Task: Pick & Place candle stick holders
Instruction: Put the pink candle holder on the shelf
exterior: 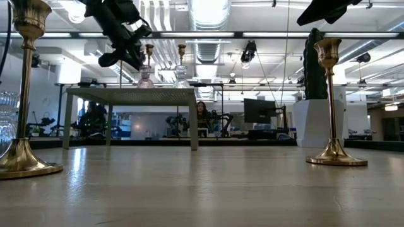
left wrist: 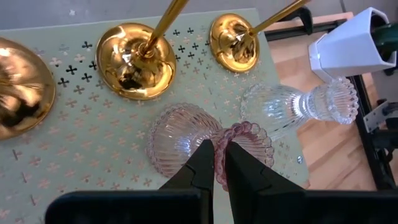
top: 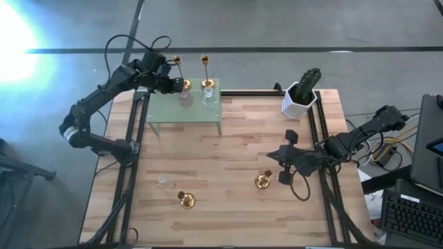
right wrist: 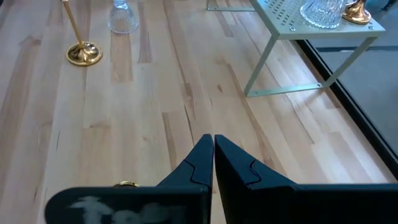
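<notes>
Wooden table [top: 228, 138] carries two brass holders [top: 187, 200].

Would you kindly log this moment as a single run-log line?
left gripper: shut on pink glass holder, on green shelf | right gripper: shut, empty, above table | two gold holders plus a clear one on table

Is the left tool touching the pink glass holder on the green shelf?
Touching. In the left wrist view, the left tool has its fingers closed on the rim of the pink glass holder, with no gap visible.
</notes>
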Motion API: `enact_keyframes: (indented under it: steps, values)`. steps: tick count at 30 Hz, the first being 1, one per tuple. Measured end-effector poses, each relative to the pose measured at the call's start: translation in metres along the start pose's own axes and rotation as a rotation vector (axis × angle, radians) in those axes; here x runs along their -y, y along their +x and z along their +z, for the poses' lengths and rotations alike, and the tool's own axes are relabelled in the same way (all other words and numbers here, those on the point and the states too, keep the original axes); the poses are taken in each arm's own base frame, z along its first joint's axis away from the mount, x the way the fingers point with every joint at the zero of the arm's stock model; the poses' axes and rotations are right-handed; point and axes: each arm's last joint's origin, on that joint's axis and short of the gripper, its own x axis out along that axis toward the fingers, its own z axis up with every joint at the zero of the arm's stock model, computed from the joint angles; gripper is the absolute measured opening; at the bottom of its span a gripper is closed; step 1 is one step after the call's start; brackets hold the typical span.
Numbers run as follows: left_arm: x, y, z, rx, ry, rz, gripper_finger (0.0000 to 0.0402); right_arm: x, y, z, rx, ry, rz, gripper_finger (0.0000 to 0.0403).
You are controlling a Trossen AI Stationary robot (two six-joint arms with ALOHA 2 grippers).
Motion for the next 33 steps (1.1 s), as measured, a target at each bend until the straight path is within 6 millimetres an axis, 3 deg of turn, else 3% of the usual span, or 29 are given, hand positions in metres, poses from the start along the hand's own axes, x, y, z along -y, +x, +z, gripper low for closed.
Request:
enact_keyframes:
  steps: [19,33]
  values:
    - [0.003,-0.01,0.005,0.006,-0.007,0.027,0.0023,0.0,0.0,0.0,0.0,0.0,-0.001,0.0008]
    - [0.003,0.004,0.009,-0.04,-0.009,0.027,0.0023,0.0,0.0,0.0,0.0,-0.008,-0.001,0.0008]
